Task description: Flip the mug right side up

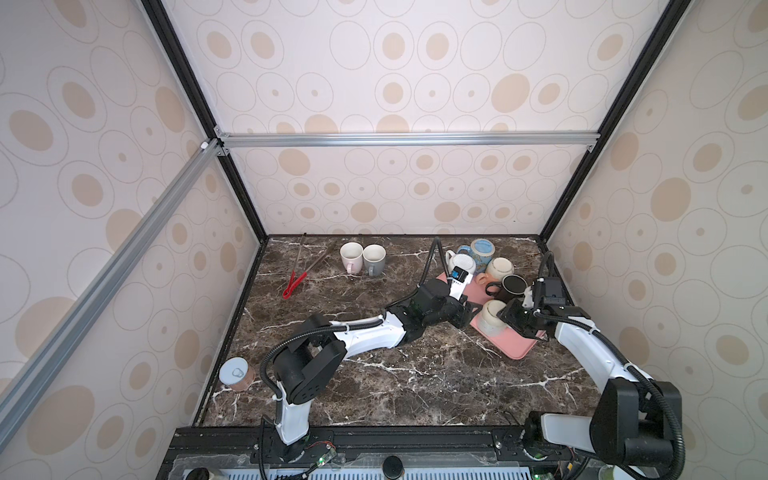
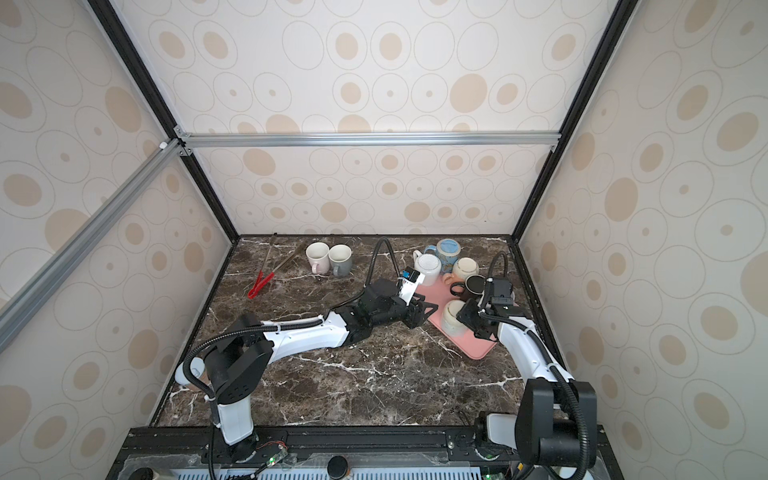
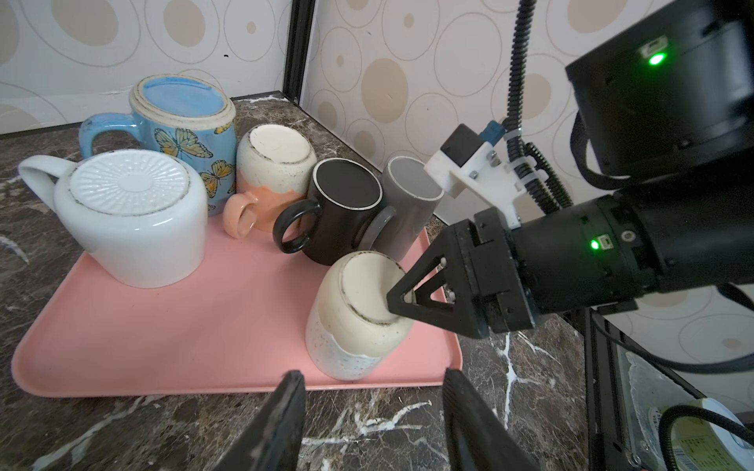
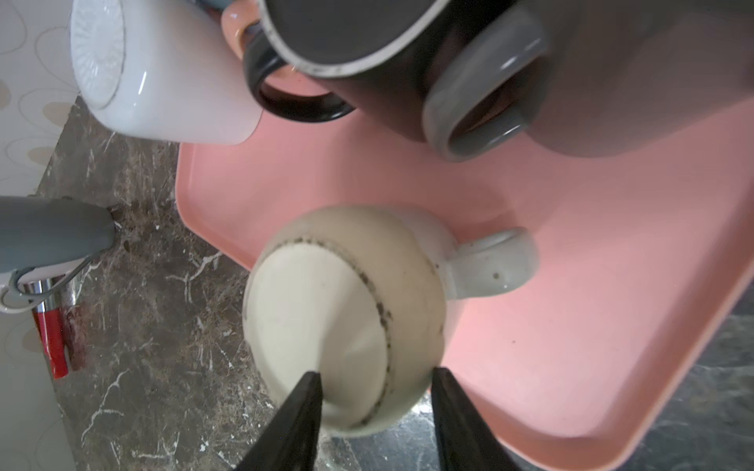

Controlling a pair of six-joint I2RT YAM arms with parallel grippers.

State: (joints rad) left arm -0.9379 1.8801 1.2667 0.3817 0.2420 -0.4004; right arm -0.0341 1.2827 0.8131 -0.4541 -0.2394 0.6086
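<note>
mug (image 3: 359,318): upside down, near edge of tray (image 3: 163,326), table's right | right pincer (image 4: 375,373): jaws straddle its base, clamped or not unclear | left pincer (image 3: 373,372): released, empty | risk: shallow hold on rounded base slips, mug drops against black mug (image 3: 347,212)

Eight mugs. Six upside down on or just beside the one pink plastic tray (image 3: 183,326): blue butterfly-printed mug (image 3: 183,118), white ribbed-base mug (image 3: 134,220), cream-and-peach mug (image 3: 277,167), glossy black mug (image 3: 347,208), dark grey mug (image 3: 410,204), cream speckled mug (image 3: 355,326). Two upright, well apart from the tray: pale pink mug (image 1: 351,255), light grey mug (image 1: 373,258). One pair of red-tipped metal tongs (image 1: 291,286). One round pull-tab tin (image 1: 236,372).
</note>
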